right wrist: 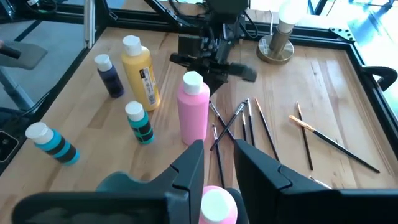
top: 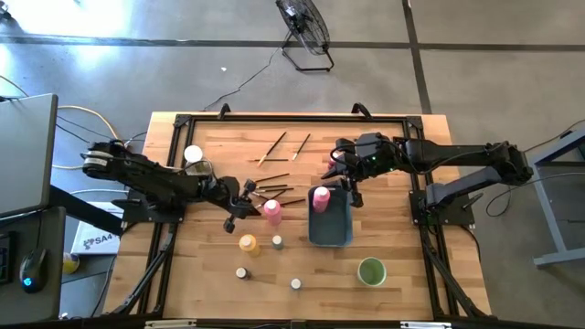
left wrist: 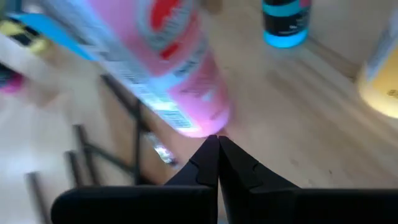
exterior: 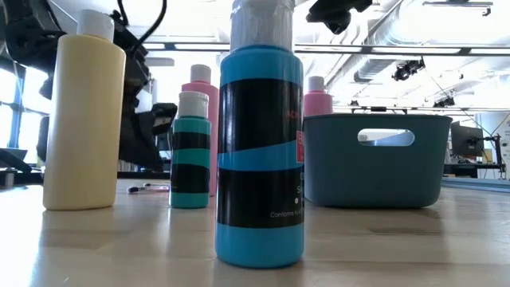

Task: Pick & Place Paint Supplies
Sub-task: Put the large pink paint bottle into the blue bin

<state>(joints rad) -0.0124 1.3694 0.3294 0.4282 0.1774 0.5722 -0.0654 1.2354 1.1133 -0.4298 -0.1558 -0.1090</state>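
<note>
My right gripper [top: 348, 187] is part open above a pink squeeze bottle [top: 320, 198] at the blue-grey tray [top: 335, 233]. In the low view this bottle's cap [exterior: 317, 84] shows above the tray's rim. A second pink bottle [top: 272, 211] stands upright on the table, and my left gripper [top: 245, 197], shut, is just to its left with its tips [left wrist: 217, 142] at the bottle's foot [left wrist: 199, 121]. A yellow bottle [top: 248, 243] and three small pale-capped jars [top: 277, 241] stand nearer the front. Thin brushes [top: 274, 190] lie crossed behind the standing pink bottle. My left gripper's shut tips are right beside the standing pink bottle's lower end; I cannot tell whether they touch it. My right gripper hovers well above the other pink bottle, with nothing between its two fingers [right wrist: 189, 168]. They slant down from the table's right. The bottle is upright; the tray's wall hides its base.
A round green cup [top: 371, 271] stands at the front right. Three more brushes [top: 272, 146] lie toward the far edge, and a white-topped round object [top: 193, 154] stands at the far left. A black frame [top: 183, 123] runs around the tabletop.
</note>
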